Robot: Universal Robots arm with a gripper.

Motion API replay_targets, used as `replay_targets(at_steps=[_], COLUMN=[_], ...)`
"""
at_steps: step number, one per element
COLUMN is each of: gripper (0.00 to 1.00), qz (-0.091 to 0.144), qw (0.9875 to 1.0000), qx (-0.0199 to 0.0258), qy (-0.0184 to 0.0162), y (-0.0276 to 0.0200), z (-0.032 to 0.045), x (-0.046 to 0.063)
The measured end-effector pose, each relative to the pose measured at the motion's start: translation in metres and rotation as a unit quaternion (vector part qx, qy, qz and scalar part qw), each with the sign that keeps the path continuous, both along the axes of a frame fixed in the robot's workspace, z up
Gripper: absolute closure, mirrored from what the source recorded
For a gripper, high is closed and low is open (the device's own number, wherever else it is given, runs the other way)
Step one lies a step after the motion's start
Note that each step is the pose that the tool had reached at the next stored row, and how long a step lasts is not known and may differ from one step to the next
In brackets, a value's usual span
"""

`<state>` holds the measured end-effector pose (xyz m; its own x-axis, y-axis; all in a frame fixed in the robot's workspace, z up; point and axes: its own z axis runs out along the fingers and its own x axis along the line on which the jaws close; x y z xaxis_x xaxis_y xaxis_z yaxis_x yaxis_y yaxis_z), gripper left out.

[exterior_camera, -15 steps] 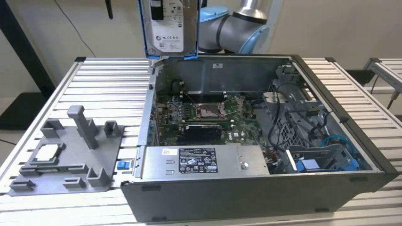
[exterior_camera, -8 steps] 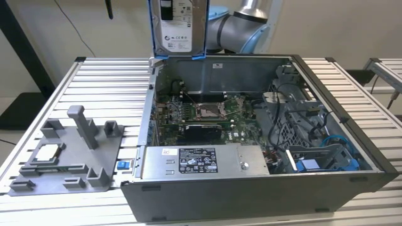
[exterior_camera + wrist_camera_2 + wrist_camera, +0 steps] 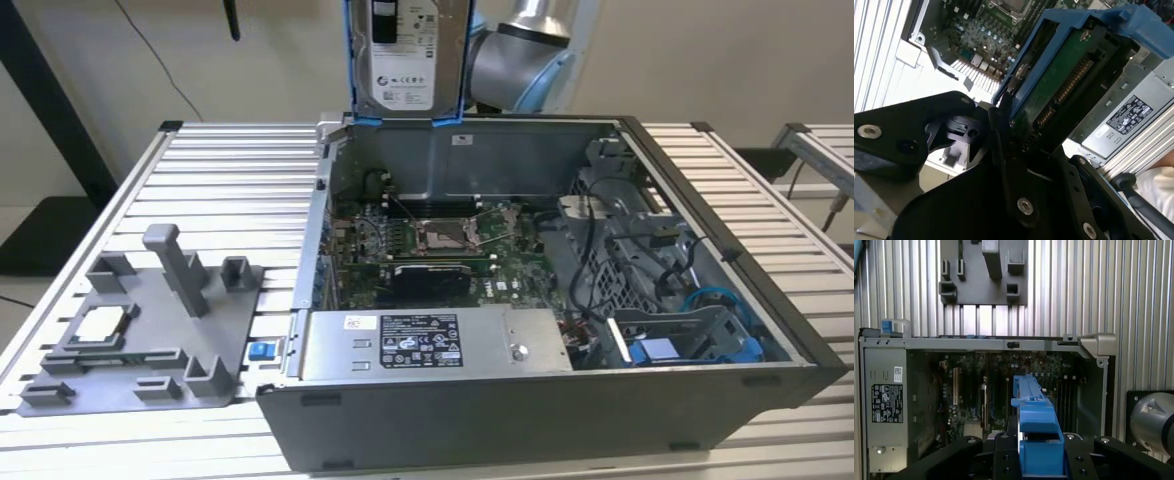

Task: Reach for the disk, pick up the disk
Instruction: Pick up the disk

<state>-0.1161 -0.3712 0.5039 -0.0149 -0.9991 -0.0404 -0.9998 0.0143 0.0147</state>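
The disk (image 3: 407, 60) hangs upright in the air above the back wall of the open computer case (image 3: 561, 400), its white label facing the exterior camera and blue rails down both sides. In the second wrist view its green circuit-board side (image 3: 1066, 82) and blue rail (image 3: 1094, 22) run out from between my black fingers (image 3: 999, 137). My gripper (image 3: 1040, 455) is shut on the disk, whose blue rail edge (image 3: 1033, 415) sticks out over the case's motherboard (image 3: 979, 390).
The case lies open on a slatted aluminium table (image 3: 227, 170), with motherboard (image 3: 427, 240), power supply (image 3: 427, 345) and cabled drive bay (image 3: 667, 310) inside. A grey plastic fixture (image 3: 147, 330) with upright posts sits at the exterior view's left. The arm's joint (image 3: 527, 50) is behind the case.
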Motion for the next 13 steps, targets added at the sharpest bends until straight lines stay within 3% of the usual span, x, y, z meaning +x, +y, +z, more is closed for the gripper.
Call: replay_targets(at_steps=[13], gripper=[1.0], qz=[0.0], qw=[1.0], qx=[0.0], qy=[0.0012], y=[0.0], z=[0.0], x=[0.042])
